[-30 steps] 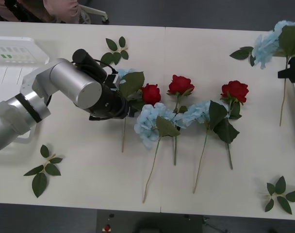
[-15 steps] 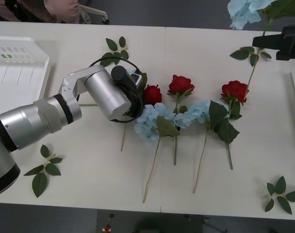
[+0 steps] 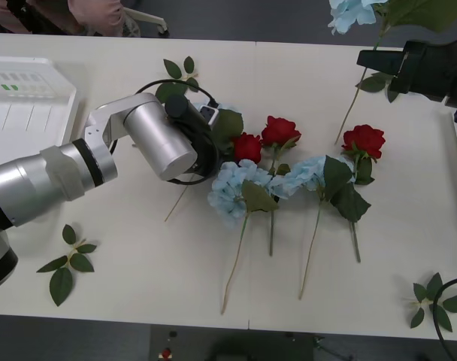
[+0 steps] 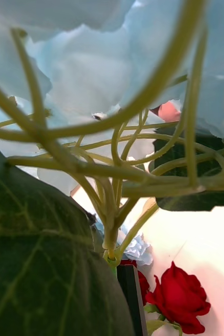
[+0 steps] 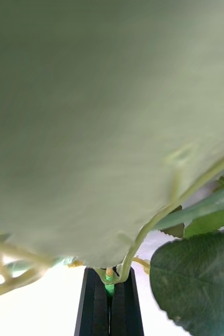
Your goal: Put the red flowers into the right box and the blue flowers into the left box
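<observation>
1. My left pincer [image 5: 109, 304] is clenched on the stem of a blue flower [image 3: 213, 113], low over the table [image 3: 123, 248] beside the roses.
2. My right pincer [image 3: 367, 62] grasps another blue flower [image 3: 349, 11], lifted high at the far right; its stem hangs down in the air.
3. I count four blue flowers: two in my pincers and two [image 3: 230, 192] [image 3: 304, 174] lying on the table.
4. I count three red flowers [image 3: 247, 147] [image 3: 279, 131] [image 3: 363, 140], all lying among the blue ones.
5. The left box [image 3: 18, 98] stands at the far left.
6. Four loose leaf sprigs [image 3: 67, 262] lie on the white table; the floor behind is dark.
</observation>
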Controlling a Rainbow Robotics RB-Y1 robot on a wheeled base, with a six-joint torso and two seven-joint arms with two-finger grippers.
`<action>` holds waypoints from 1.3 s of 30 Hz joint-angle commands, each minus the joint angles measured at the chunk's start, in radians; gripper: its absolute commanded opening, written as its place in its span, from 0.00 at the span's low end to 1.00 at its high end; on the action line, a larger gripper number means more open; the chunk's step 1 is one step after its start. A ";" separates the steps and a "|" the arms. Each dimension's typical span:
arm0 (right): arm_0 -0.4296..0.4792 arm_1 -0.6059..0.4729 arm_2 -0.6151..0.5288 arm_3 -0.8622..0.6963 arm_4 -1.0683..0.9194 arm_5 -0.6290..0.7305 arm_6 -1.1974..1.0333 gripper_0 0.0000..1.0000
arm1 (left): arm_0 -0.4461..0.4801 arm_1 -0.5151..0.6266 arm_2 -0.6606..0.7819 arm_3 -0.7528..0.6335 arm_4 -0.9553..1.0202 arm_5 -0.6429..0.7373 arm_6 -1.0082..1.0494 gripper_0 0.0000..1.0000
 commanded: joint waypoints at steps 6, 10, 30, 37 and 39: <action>-0.056 -0.018 0.050 -0.026 -0.024 -0.030 0.041 0.00 | -0.050 0.124 0.048 -0.140 0.048 -0.012 -0.019 0.00; -0.054 -0.028 0.103 -0.026 -0.055 -0.085 0.047 0.00 | -0.050 0.170 0.069 -0.213 0.066 -0.010 -0.036 0.00; -0.057 -0.035 0.149 -0.029 -0.070 -0.146 0.055 0.00 | -0.085 0.359 0.547 -0.525 0.622 0.385 -0.258 0.00; -0.057 -0.035 0.149 -0.029 -0.072 -0.151 0.058 0.00 | -0.091 0.417 0.603 -0.470 0.752 0.434 -0.396 0.00; -0.057 -0.036 0.149 -0.027 -0.072 -0.154 0.058 0.00 | -0.090 0.423 0.605 -0.460 0.760 0.434 -0.424 0.00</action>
